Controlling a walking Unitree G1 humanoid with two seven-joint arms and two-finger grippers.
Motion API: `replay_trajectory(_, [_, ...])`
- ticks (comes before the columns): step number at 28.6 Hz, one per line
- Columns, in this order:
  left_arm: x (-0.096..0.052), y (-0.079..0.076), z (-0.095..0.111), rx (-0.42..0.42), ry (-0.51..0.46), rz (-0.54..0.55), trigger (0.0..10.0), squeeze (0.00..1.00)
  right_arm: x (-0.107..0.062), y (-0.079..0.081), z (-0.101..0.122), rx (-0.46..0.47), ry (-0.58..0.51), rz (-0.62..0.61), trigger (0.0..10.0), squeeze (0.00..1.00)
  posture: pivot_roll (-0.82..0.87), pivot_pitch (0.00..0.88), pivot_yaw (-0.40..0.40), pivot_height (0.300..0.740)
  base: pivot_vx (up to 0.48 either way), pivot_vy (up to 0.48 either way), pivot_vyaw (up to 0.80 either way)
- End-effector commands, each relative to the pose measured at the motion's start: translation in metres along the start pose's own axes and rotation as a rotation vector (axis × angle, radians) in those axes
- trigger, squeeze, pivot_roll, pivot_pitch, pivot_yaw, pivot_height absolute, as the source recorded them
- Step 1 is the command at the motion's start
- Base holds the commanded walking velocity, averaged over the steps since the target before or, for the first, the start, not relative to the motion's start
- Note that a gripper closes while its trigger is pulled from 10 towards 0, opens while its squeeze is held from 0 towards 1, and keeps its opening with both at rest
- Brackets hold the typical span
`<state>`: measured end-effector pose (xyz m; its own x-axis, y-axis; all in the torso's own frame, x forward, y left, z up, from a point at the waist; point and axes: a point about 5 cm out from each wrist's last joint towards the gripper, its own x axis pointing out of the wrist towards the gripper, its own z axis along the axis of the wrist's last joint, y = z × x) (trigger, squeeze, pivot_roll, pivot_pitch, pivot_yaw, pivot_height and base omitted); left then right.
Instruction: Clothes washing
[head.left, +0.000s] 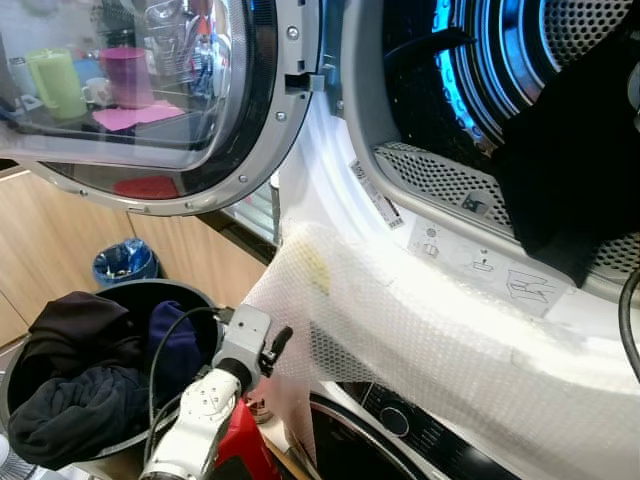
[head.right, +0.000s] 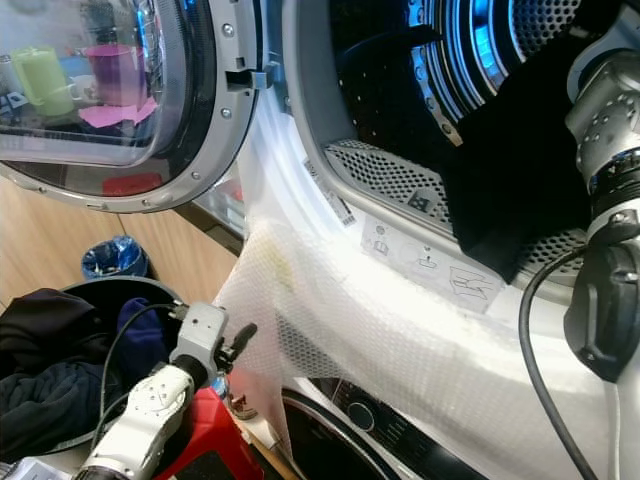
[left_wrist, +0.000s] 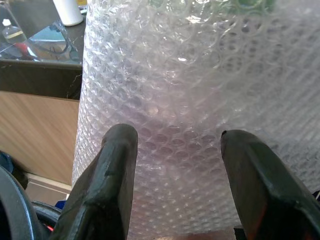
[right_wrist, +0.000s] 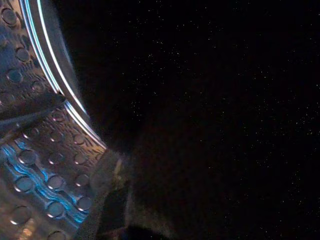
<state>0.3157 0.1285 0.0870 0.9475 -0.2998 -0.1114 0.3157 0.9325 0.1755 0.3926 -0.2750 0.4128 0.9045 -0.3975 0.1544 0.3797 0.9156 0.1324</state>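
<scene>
loading the drum, by the look of it. best done by carrying the black garment (head.right: 520, 190) deep past the perforated lip of the washer opening (head.right: 400, 175) before letting go, since a good part of the cloth drapes over that lip and hangs outside the drum (head.left: 480, 60); dropped here, likely to slide back out or get caught by the door (head.left: 150, 100). worth keeping the trailing black cable (head.right: 545, 340) off the rim too.

right arm raised high, forearm and wrist joint (head.right: 610, 110) reaching into the opening at the right edge, wrist camera looking at dimpled, blue-lit drum wall beside a mass of dark cloth. right jaws buried in or behind that cloth; impossible to say whether closed on it or spread.

left arm low and bent, left gripper (left_wrist: 175, 150) pointing at the bubble wrap (head.left: 420, 340) draped over the machine front, near it, perhaps just touching. jaws parted wide, holding nothing.

more dark clothes (head.left: 70, 390) waiting in the round laundry bin (head.left: 205, 300) below left, so probably several more loads of the same motion to go. blue bin (head.left: 125, 262) beyond it by the wooden panelling.
</scene>
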Motion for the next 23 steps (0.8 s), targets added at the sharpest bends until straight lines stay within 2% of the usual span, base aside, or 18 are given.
replay_trajectory(1, [-0.002,-0.002,-0.004,0.020,0.026,-0.018,10.0,0.00,0.000,-0.008,0.002,-0.026,-0.015,-0.032,10.0,1.00,0.13,0.022,-0.057,0.740,0.000,0.000,0.00])
replay_trajectory(5, [-0.002,-0.002,-0.004,0.024,0.032,-0.035,10.0,0.00,0.001,-0.013,0.003,-0.042,-0.017,-0.045,10.0,1.00,0.13,0.024,-0.053,0.740,0.000,0.000,0.00])
replay_trajectory(9, [-0.001,-0.006,-0.002,0.024,0.035,-0.078,10.0,0.00,0.001,-0.016,0.003,0.008,-0.009,-0.034,10.0,1.00,0.12,0.035,-0.034,0.740,0.000,0.000,0.00])
replay_trajectory(12, [-0.001,-0.006,-0.002,0.031,0.035,-0.091,10.0,0.00,0.000,-0.009,0.005,0.059,0.000,0.048,10.0,1.00,0.12,0.037,-0.028,0.740,0.000,0.000,0.00])
replay_trajectory(14, [-0.001,-0.006,-0.002,0.025,0.040,-0.096,10.0,0.00,0.000,-0.002,0.006,0.019,0.002,0.109,10.0,1.00,0.11,0.040,-0.021,0.740,0.000,0.000,0.00])
replay_trajectory(16, [-0.001,-0.007,-0.002,0.021,0.043,-0.101,10.0,0.00,0.000,-0.002,0.006,0.010,0.002,0.104,10.0,1.00,0.11,0.040,-0.021,0.740,0.000,0.000,0.00])
replay_trajectory(17, [-0.001,-0.007,-0.001,0.018,0.045,-0.107,10.0,0.00,0.000,-0.003,0.006,0.040,-0.001,0.092,10.0,1.00,0.11,0.043,-0.017,0.740,0.000,0.000,0.00])
replay_trajectory(21, [-0.001,-0.009,-0.001,0.022,0.048,-0.130,10.0,0.00,-0.001,-0.010,0.019,-0.052,-0.051,0.052,10.0,1.00,0.11,0.045,-0.015,0.740,0.000,0.000,0.00])
replay_trajectory(23, [-0.001,-0.010,-0.001,0.019,0.051,-0.136,10.0,0.00,-0.004,-0.010,0.036,-0.231,-0.121,0.046,10.0,1.00,0.11,0.046,-0.014,0.740,0.000,0.000,0.00])
